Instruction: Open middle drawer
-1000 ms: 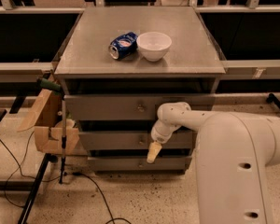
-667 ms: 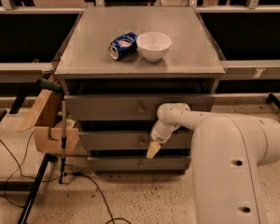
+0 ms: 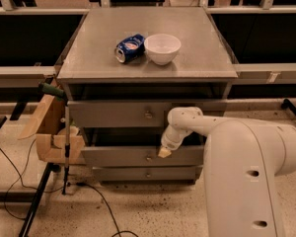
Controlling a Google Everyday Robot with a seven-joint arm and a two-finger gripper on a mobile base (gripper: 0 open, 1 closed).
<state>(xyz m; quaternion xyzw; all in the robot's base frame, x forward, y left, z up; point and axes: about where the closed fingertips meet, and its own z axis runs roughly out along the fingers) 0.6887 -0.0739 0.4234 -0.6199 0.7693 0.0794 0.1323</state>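
Slightly ajar, the wide, shallow grey middle drawer point(image 3: 113, 157) bears a small brass knob point(image 3: 149, 157); the claw point(image 3: 164, 152) sits at its top edge, spread impossible to tell.

Middle drawer point(image 3: 113, 157): grey, flat front, brass knob point(image 3: 149, 157) centred, slightly pulled out. End effector point(image 3: 164, 152) on its top edge.

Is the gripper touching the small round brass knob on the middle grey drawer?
Apart. The camera view shows the gripper at the upper edge of the wide grey middle drawer, right of its small brass knob, with bare panel between them.
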